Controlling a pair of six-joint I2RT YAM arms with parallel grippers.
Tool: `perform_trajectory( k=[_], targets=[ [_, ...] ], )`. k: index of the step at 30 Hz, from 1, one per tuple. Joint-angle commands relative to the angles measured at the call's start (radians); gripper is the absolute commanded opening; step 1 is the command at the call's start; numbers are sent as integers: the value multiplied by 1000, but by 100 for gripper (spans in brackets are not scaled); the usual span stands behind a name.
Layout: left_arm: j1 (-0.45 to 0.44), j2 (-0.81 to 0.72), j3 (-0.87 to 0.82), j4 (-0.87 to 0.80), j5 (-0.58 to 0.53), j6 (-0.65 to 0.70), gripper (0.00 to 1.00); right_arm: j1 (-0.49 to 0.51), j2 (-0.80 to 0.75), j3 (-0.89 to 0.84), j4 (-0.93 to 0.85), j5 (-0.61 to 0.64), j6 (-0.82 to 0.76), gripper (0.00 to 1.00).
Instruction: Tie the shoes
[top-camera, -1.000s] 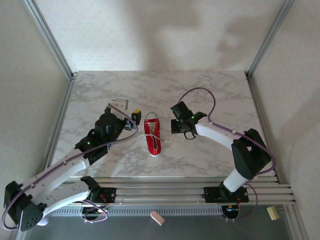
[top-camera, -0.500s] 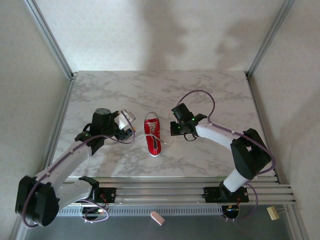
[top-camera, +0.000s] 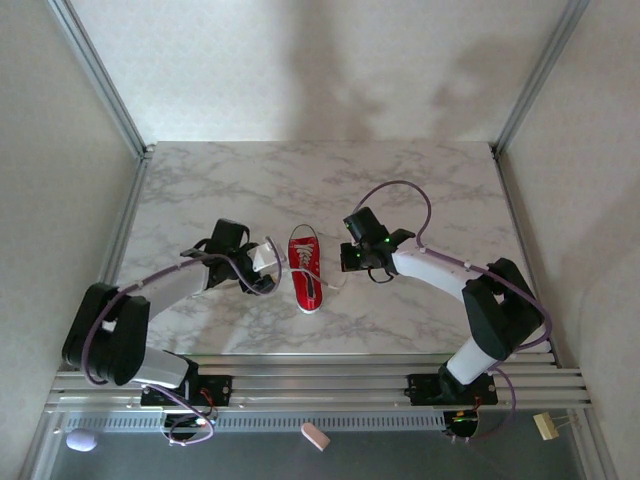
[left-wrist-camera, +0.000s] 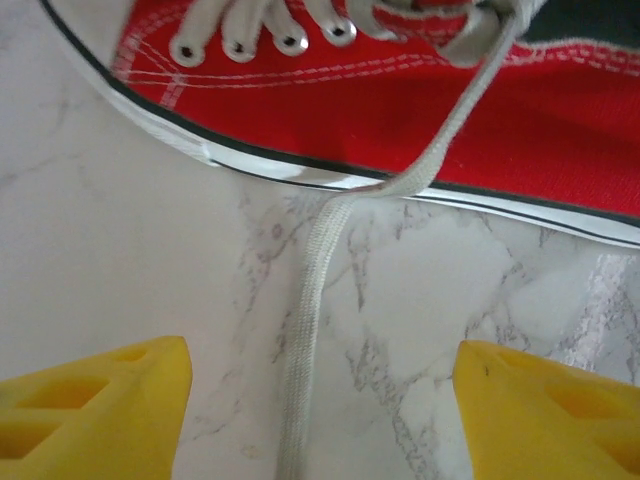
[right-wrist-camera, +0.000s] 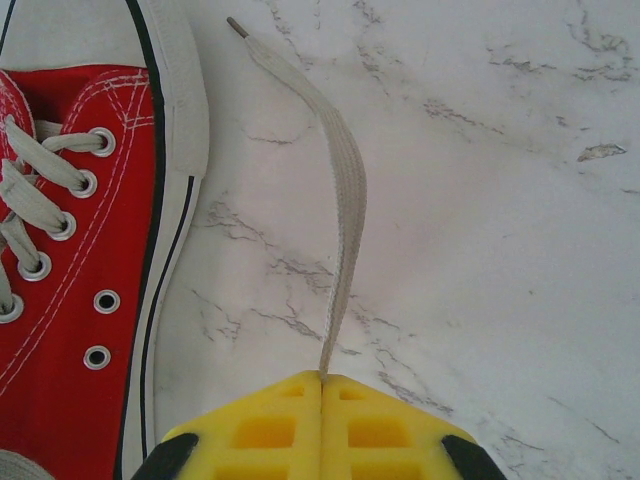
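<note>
Here, the red sneaker (top-camera: 306, 268) is lying on the desk (top-camera: 430, 190) between the arms. The right end effector (right-wrist-camera: 322, 388) is pinching one white lace (right-wrist-camera: 348, 200). The left end effector (left-wrist-camera: 320, 400), spread wide, is straddling the other lace (left-wrist-camera: 310, 290) and should be closing squarely on it, low, before pulling.

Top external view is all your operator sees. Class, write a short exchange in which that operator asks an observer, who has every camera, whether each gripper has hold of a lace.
Operator: Has the right gripper got a lace?
Observer: Yes. It is shut on the right lace, short of the tip.
Operator: And the left gripper?
Observer: Open. The left lace comes off the shoe and lies on the table between its fingers, touching neither.
</note>
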Motion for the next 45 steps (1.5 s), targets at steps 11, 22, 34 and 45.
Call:
perform_trajectory(
  k=[11,22,34,45],
  targets=[
    [-29,171,124,-36,5,79,63,-6,-13,-13,-5,6,12,0],
    [-60,259,166,-16,-8,97,59,-6,-33,-44,6,0,35,0],
    [-68,308,201,-25,-11,118,53,-6,-45,-47,-5,3,40,0],
    [-80,325,238,-50,-4,122,42,-6,-46,-47,-10,3,41,0]
  ],
)
